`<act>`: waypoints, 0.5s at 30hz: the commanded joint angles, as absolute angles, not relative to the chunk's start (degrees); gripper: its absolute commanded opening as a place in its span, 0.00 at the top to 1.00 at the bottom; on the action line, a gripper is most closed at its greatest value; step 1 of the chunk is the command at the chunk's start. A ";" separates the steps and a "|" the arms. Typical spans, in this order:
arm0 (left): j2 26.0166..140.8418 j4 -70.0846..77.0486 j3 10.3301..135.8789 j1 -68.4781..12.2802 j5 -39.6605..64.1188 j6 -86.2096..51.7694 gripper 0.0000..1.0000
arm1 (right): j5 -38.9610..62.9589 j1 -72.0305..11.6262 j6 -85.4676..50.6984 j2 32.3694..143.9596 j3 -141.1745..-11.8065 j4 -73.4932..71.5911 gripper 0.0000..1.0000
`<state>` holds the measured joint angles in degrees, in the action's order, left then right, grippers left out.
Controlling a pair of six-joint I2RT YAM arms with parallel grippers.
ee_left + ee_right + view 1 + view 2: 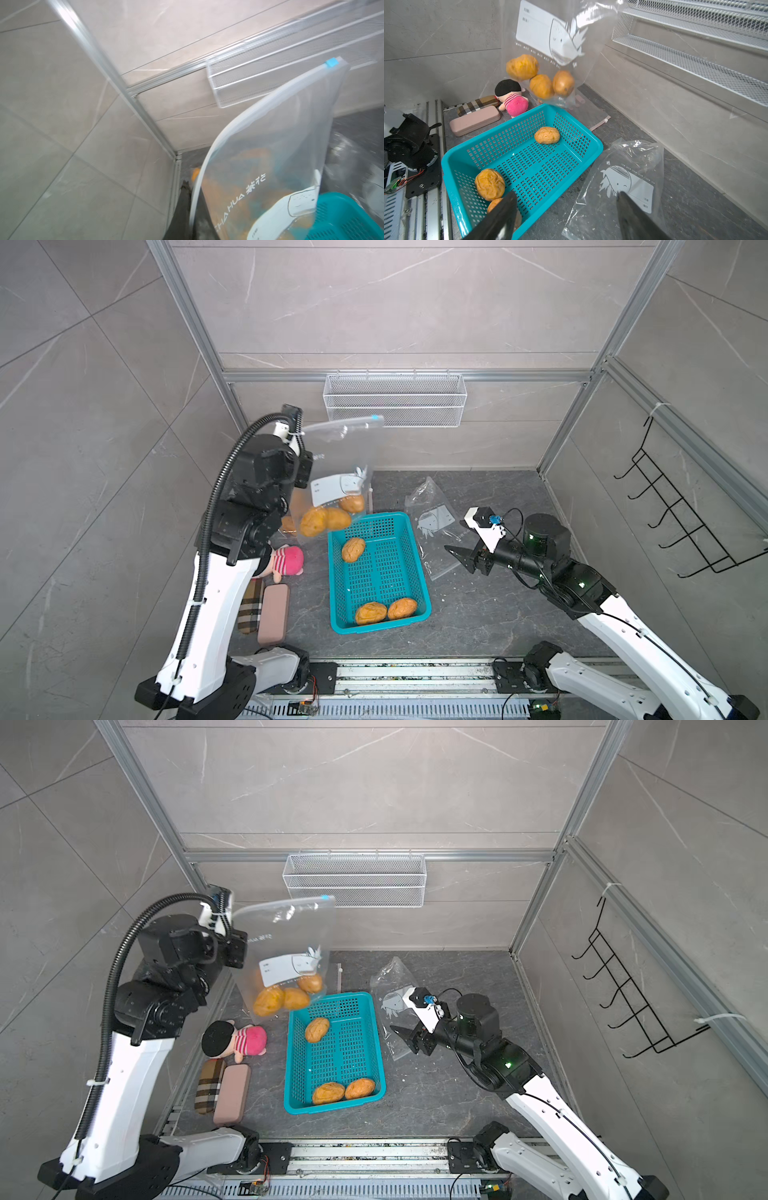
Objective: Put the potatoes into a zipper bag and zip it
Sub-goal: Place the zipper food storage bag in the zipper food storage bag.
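Observation:
A clear zipper bag (340, 456) (286, 936) hangs in the air left of the basket, and my left gripper (301, 434) (193, 218) is shut on the left end of its zip edge. The blue slider (331, 62) sits at the far end. Three potatoes (326, 520) (542, 83) rest in the bag's bottom. In the teal basket (386, 568) (533, 166) lie three more potatoes: one at the back (353, 549), two at the front (370, 612). My right gripper (455, 556) (565, 195) is open and empty, well above the table near a second empty bag (434, 522) right of the basket.
A doll (289, 560), a plaid case (210, 1085) and a pink case (273, 614) lie left of the basket. A white mesh shelf (395, 400) hangs on the back wall just behind the bag. A black hook rack (681, 510) is on the right wall.

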<state>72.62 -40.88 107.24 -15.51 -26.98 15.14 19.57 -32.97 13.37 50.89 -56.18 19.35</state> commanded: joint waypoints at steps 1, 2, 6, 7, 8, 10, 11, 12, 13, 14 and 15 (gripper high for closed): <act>73.53 -35.48 107.40 -7.22 -25.17 12.40 1.00 | 21.56 -32.87 11.28 51.23 -55.59 17.75 0.25; 73.92 -33.15 106.27 -5.53 -24.84 12.49 1.00 | 21.91 -32.87 11.13 51.39 -55.55 17.75 0.25; 77.67 -31.13 106.78 -0.20 -22.89 10.49 1.00 | 23.03 -32.87 10.69 52.28 -55.71 19.22 0.26; 78.30 -30.79 106.71 0.07 -22.84 10.77 1.00 | 23.07 -32.87 10.51 52.29 -55.58 19.34 0.26; 78.93 -29.87 106.33 0.25 -23.69 11.55 1.00 | 23.11 -32.91 10.46 52.38 -55.33 19.42 0.26; 79.99 -27.06 105.09 0.43 -25.76 13.46 1.00 | 23.12 -32.87 10.29 52.45 -54.86 19.43 0.26; 80.39 -25.16 103.84 0.42 -25.90 14.47 1.00 | 23.14 -32.82 10.25 52.60 -54.76 19.42 0.26; 80.44 -23.12 102.06 0.40 -24.16 14.88 1.00 | 23.20 -32.84 10.11 52.86 -54.76 19.34 0.26; 80.27 -21.53 100.02 0.43 -21.82 14.58 1.00 | 23.27 -32.85 10.02 53.14 -54.84 19.34 0.26; 80.03 -20.17 97.57 0.42 -19.22 13.49 1.00 | 23.50 -32.85 9.81 53.47 -55.01 19.47 0.26; 79.89 -19.26 95.16 0.36 -15.16 11.52 1.00 | 23.72 -32.87 9.81 53.69 -55.18 19.61 0.27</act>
<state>80.49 -27.46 98.39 0.34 -22.57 13.10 22.44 -32.97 11.11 52.99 -55.33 19.44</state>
